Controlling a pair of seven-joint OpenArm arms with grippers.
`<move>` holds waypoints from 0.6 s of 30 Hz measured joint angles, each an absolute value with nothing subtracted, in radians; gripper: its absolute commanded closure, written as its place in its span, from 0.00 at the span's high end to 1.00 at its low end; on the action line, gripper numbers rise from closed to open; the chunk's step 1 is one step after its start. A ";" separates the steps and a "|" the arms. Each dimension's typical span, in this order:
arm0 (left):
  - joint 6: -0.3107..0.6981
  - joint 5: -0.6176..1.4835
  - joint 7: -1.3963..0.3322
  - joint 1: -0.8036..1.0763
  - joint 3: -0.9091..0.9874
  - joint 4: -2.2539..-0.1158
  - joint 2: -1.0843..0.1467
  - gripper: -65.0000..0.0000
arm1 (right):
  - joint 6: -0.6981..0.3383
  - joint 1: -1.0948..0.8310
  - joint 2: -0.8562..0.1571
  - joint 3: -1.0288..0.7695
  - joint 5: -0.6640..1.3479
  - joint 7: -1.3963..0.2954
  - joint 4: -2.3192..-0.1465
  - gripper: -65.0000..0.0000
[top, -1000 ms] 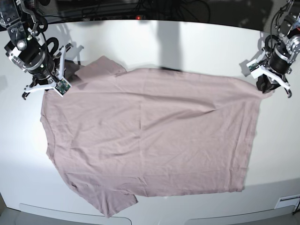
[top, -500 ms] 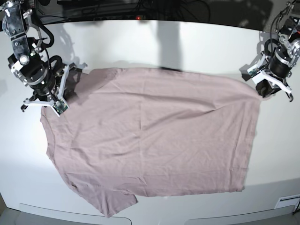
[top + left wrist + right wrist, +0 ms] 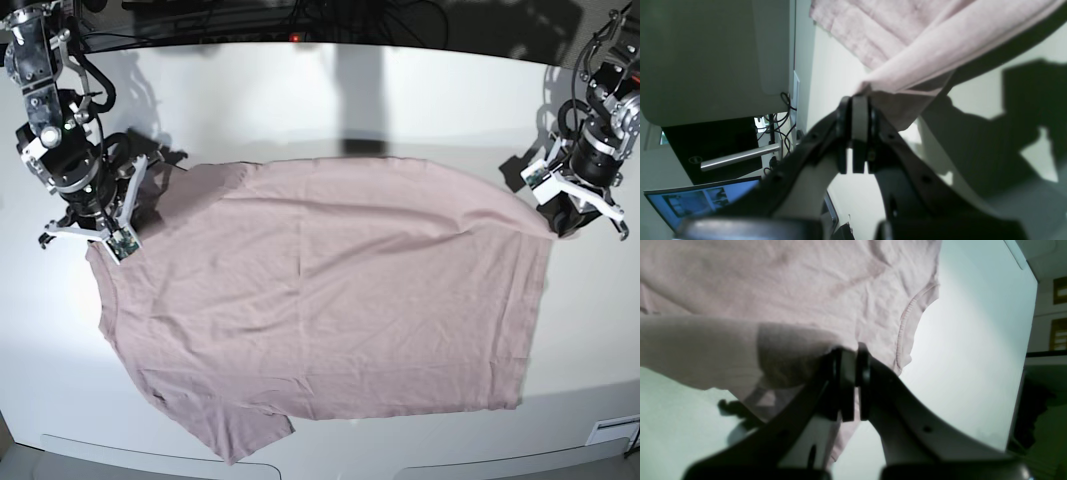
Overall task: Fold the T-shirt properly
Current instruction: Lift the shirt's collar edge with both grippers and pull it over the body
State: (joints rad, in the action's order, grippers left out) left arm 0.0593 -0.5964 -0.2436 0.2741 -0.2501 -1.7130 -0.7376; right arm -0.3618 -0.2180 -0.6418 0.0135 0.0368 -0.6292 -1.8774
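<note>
The dusty pink T-shirt lies spread across the white table, neck toward the left of the base view and hem toward the right. My right gripper is shut on the far shoulder, just above the ribbed neck. From its wrist, the right gripper pinches a raised fold of the T-shirt. My left gripper is shut on the far hem corner. In its wrist view, the left gripper holds the T-shirt lifted off the table. The near sleeve lies flat.
Dark cables and equipment run behind the far table edge. A lit monitor and a metal bar stand off the table's side. The near edge carries a small label.
Both grippers have moved toward the near edge, pulling the shirt's far edge with them. The far sleeve that stuck out has partly folded in.
</note>
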 measured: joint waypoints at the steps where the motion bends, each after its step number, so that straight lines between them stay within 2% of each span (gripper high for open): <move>1: 0.059 -0.596 -0.243 0.274 -0.250 -1.713 -0.737 0.00 | -0.363 -0.213 -0.633 0.014 0.040 -0.630 -1.877 0.00; 5: 0.060 -0.596 -0.232 0.269 -0.250 -1.713 -0.737 0.00 | -0.361 -0.165 -0.594 0.014 0.045 -0.626 -1.877 0.00; 8: 0.060 -0.513 -0.185 0.245 -0.250 -1.714 -0.737 0.00 | -0.359 -0.136 -0.571 0.013 0.083 -0.625 -1.857 0.00; 14: 0.066 -0.387 -0.178 0.156 -0.250 -1.700 -0.686 0.00 | -0.378 -0.099 -0.527 0.014 0.083 -0.619 -1.665 0.00; 18: 0.101 -0.379 -0.167 0.114 -0.250 -1.639 -0.640 0.00 | -0.377 -0.049 -0.530 0.013 0.074 -0.618 -1.625 0.00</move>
State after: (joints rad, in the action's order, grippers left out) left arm 0.1005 -0.3790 -0.1669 0.1139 -0.2504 -1.6386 -0.6403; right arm -0.3775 -0.0490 -0.5301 0.0128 0.0738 -0.6182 -1.6249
